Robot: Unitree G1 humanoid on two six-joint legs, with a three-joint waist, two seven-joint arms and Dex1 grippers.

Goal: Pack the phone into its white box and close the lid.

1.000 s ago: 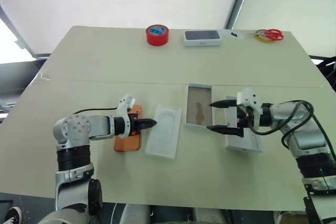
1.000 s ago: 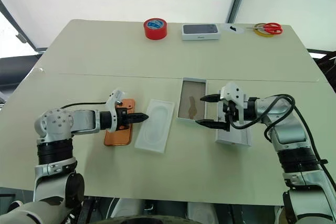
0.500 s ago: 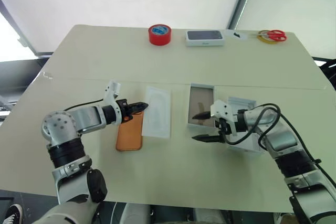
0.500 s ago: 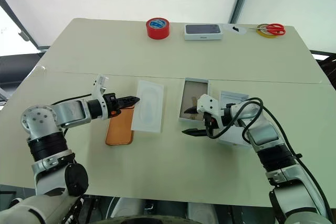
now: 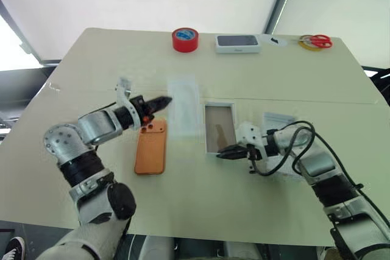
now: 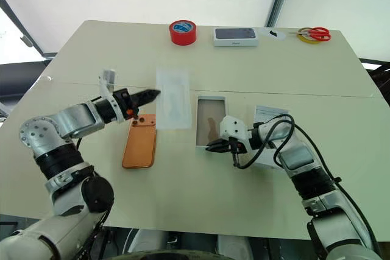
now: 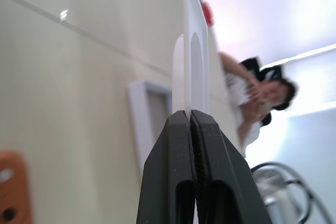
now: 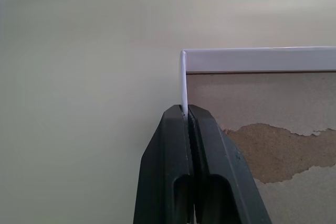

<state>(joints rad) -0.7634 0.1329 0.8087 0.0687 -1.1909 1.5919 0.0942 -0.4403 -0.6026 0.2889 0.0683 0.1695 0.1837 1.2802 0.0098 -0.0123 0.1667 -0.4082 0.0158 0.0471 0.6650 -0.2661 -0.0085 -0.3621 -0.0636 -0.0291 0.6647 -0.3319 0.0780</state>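
The orange phone (image 5: 150, 154) lies flat on the table, its camera cluster at the far end. My left gripper (image 5: 159, 101) hovers beyond it, shut on the edge of a thin white insert (image 5: 183, 111) held up off the table; in the left wrist view the insert (image 7: 191, 51) stands edge-on from the shut fingertips (image 7: 181, 124). The white box (image 5: 219, 127) sits open right of the phone, brownish floor showing. My right gripper (image 5: 224, 151) is shut on the box's near wall (image 8: 257, 60). The lid (image 5: 277, 120) lies right of the box, partly hidden under my right arm.
Along the far edge stand a red tape roll (image 5: 185, 39), a closed white box with a dark top (image 5: 237, 43) and red-handled scissors (image 5: 314, 41) on a yellow ring. A seam crosses the table behind the white box.
My left gripper has lifted the insert off the table, up and away from the phone. My right gripper has closed from open onto the box's near wall, and the box has slid left.
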